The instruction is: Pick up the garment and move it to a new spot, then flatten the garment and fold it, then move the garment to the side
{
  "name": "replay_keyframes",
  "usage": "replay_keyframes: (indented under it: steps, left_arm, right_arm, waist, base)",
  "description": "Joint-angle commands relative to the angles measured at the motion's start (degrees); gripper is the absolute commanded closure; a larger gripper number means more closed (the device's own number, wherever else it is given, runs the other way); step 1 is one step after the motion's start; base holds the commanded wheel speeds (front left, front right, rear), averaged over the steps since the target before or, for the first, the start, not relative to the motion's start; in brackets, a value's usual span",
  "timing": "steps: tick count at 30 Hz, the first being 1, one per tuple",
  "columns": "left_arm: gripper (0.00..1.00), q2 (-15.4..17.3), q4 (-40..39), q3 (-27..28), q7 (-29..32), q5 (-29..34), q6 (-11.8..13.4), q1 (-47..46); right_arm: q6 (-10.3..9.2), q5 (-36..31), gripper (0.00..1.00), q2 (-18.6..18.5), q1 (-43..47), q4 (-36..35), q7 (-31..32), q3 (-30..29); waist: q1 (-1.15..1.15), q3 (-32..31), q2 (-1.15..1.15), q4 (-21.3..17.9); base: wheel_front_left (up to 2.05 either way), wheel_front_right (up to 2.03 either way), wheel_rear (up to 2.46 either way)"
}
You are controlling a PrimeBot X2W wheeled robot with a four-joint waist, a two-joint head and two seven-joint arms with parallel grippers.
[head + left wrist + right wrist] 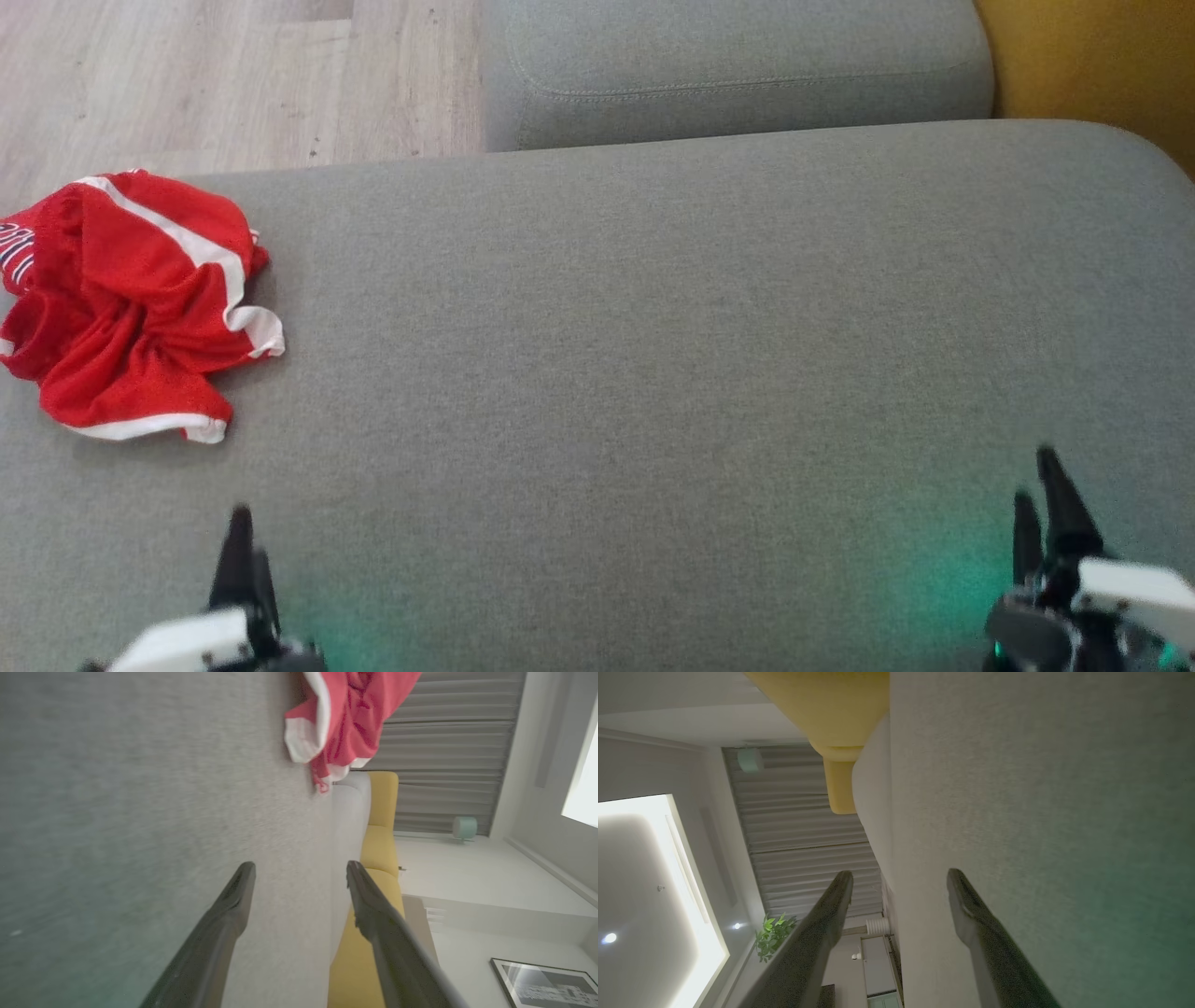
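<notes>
**Both grippers empty, garment bunched ahead of the left one**

The red garment (131,299), trimmed in white, lies crumpled in a loose heap on the grey seat cushion (653,327). It sits forward of the left gripper (300,865) and a little to its outer side, close to the cushion's edge where the wooden floor (187,75) begins. From that gripper's own wrist view the cloth is beyond the fingertips and off their line, with bare cushion between.

The left gripper's two fingers are spread wide with nothing between them. The right gripper (1034,476) is parted about as far and also carries nothing. The garment is well apart from it, far across to its inner side.

Both grippers hang low over the near part of the cushion, fingers pointing forward. This looks like a ready stance: the jaws are wide so that either can take a thick fold of cloth.

The first step, the pick-up, is not yet begun. The left gripper is the nearer one and seems the natural choice to reach forward. The broad bare stretch of cushion between the two grippers would suit as the new spot for flattening and folding.
</notes>
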Motion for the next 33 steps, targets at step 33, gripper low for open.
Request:
replay_keyframes:
  steps: [33]
  left_arm:
    - [0.0, 0.2, -8.9, -4.3, -5.5, 18.2, 1.9, 0.4]
  right_arm:
    - [0.12, -22.3, 0.0, -0.2, 0.4, -7.8, -5.5, 3.9]
  waist:
    - [0.0, -1.1, 0.0, 0.7]
  base:
    - [0.0, 0.0, 0.0]
